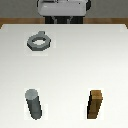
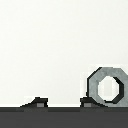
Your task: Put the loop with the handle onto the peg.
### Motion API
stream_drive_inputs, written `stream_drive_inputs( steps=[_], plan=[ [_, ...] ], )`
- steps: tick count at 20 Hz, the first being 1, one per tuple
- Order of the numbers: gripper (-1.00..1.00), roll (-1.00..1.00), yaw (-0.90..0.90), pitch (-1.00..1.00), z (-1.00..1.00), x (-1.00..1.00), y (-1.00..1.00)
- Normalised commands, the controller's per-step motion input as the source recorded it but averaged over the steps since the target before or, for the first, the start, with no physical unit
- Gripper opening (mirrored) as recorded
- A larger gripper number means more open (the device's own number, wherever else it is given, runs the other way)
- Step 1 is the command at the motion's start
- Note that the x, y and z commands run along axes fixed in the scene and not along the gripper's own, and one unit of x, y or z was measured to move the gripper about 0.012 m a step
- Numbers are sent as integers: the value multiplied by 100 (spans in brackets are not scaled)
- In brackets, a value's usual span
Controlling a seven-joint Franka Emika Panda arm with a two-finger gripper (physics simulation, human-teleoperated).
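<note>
The loop with the handle [image 1: 38,42] is a small flat grey ring lying on the white table [image 1: 75,65] at the far side, toward the exterior view's left. It also shows in the wrist view [image 2: 107,86], beside one fingertip and not between the fingers. The peg [image 1: 34,104] is an upright grey cylinder at the near side, toward the exterior view's left. My gripper [image 2: 63,103] is open and empty, with its two dark fingertips [image 2: 36,102] wide apart above the table. It is apart from the loop.
A brown wooden block [image 1: 96,105] stands upright at the near side toward the exterior view's right, level with the peg. The arm's grey-white body [image 1: 62,7] sits at the far edge of the table.
</note>
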Motion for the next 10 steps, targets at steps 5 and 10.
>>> stream_drive_inputs(
  steps=[5,10],
  plan=[
    [100,0,0,0,0,0,0],
    [100,0,0,0,0,0,-40]
  ],
)
